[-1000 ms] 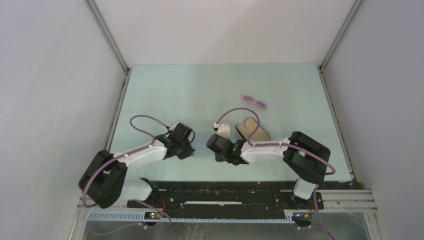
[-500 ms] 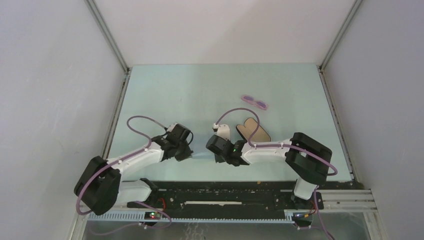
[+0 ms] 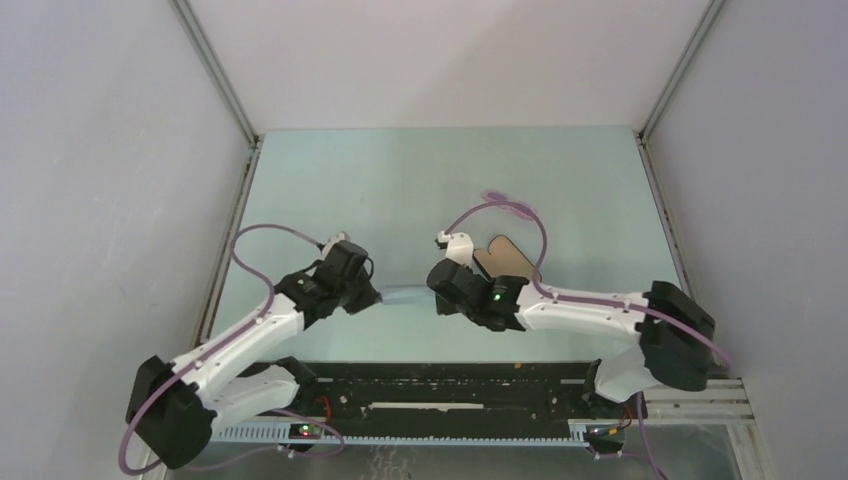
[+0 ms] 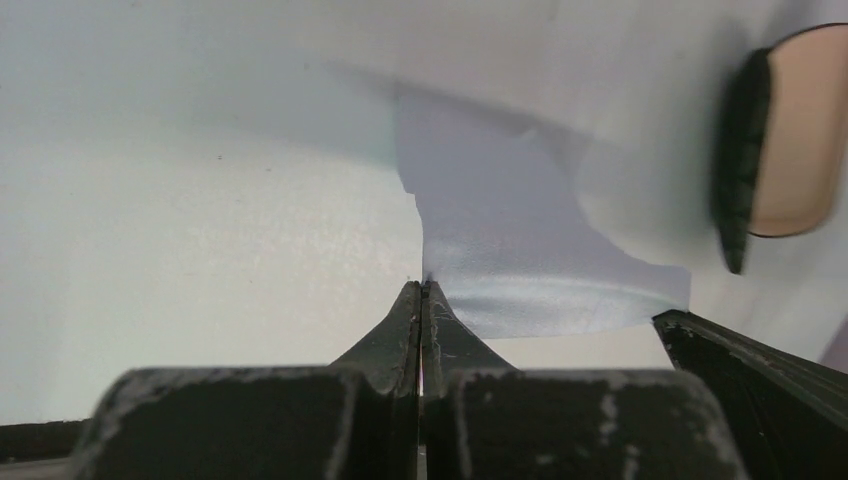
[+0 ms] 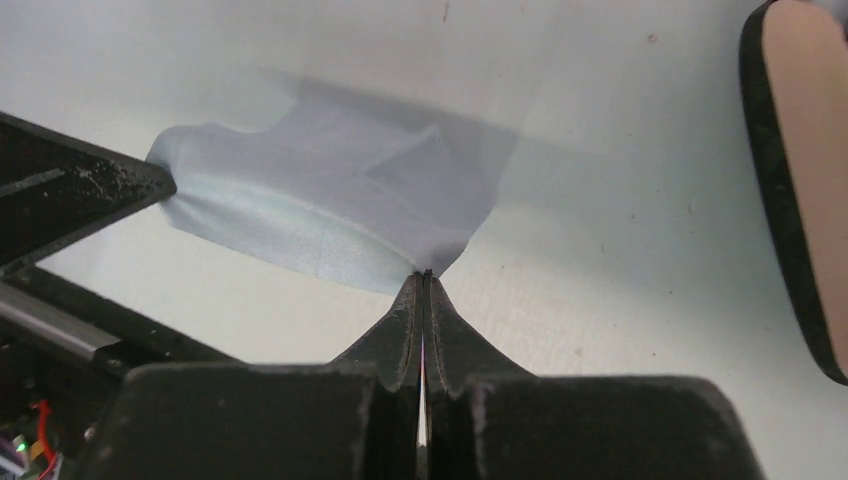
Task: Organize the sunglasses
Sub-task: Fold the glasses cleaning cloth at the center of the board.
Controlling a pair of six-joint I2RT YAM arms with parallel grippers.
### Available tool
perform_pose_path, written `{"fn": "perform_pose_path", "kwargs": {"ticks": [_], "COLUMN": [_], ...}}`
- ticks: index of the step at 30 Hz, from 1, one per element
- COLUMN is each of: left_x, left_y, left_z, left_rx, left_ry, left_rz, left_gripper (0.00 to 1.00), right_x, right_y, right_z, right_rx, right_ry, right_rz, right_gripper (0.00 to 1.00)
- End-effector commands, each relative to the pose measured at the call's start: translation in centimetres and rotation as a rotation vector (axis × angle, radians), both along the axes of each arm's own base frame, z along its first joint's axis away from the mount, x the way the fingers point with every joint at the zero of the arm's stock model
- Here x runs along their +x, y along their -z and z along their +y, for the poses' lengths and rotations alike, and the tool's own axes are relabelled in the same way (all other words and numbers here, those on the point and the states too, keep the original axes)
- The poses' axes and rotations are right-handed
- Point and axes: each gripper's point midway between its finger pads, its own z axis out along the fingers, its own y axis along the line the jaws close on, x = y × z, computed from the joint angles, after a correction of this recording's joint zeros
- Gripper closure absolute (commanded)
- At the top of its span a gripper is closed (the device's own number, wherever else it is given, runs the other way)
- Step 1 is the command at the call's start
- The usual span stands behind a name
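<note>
The sunglasses (image 3: 491,196), a slim pink-purple pair, lie at the back of the table, partly crossed by the right arm's purple cable. A light blue cloth (image 3: 405,296) hangs stretched between both grippers. My left gripper (image 3: 373,297) is shut on one corner of the cloth (image 4: 520,260), as the left wrist view shows at its tips (image 4: 421,286). My right gripper (image 3: 437,298) is shut on the opposite corner of the cloth (image 5: 330,215), pinched at its tips (image 5: 425,276). Both grippers are well in front of the sunglasses.
An open black case with tan lining (image 3: 505,260) lies just behind the right gripper; it also shows as the case (image 4: 790,140) and the case (image 5: 800,170) in the wrist views. The black rail (image 3: 440,390) runs along the near edge. Grey walls enclose the table.
The right gripper has shut on the cloth's corner. Both arms have shifted, and the cloth now spans the gap between the two grippers, lifted off the table.
</note>
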Motion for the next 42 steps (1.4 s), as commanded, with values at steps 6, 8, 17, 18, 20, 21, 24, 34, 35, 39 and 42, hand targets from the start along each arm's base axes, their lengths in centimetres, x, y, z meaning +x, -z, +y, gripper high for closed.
{"fn": "perform_pose_path", "kwargs": {"ticks": [6, 8, 17, 18, 20, 21, 24, 34, 35, 39, 42], "left_x": [-1.9, -2.8, -2.7, -2.3, -1.0, -0.3, 2.2, 10.2, 10.7, 12.1, 13.1], "left_y": [-6.2, -7.1, -6.5, -6.0, -4.9, -4.1, -2.6, -0.4, -0.3, 0.5, 1.1], "left_z": [1.2, 1.0, 1.5, 1.4, 1.2, 1.2, 1.4, 0.9, 1.0, 1.5, 1.9], "left_rx": [-0.022, -0.042, 0.004, 0.025, 0.049, 0.058, 0.076, 0.198, 0.209, 0.246, 0.261], "left_ry": [0.025, 0.036, 0.013, 0.016, 0.011, 0.010, 0.003, 0.056, 0.060, 0.066, 0.062], "left_rz": [-0.121, -0.129, -0.113, -0.099, -0.081, -0.065, -0.061, -0.016, -0.011, 0.013, 0.028], "left_gripper": [1.00, 1.00, 1.00, 1.00, 1.00, 1.00, 1.00, 1.00, 1.00, 1.00, 1.00], "right_x": [-3.3, -4.5, -4.4, -3.8, -2.6, -1.9, 0.5, 8.1, 8.6, 10.2, 11.3], "right_y": [-6.0, -6.6, -5.2, -4.5, -3.4, -2.8, -1.0, 3.9, 4.0, 3.6, 3.7], "right_z": [-1.7, -1.6, -1.5, -1.5, -1.5, -1.4, -1.3, -1.4, -1.4, -1.3, -1.3], "right_rx": [0.025, 0.041, 0.056, 0.046, 0.044, 0.042, 0.036, 0.003, -0.001, -0.004, -0.021], "right_ry": [-0.046, -0.064, -0.075, -0.070, -0.068, -0.069, -0.072, -0.036, -0.032, -0.023, -0.016], "right_rz": [-0.109, -0.107, -0.001, 0.013, 0.041, 0.057, 0.079, 0.136, 0.135, 0.116, 0.109], "right_gripper": [1.00, 1.00, 1.00, 1.00, 1.00, 1.00, 1.00, 1.00, 1.00, 1.00, 1.00]}}
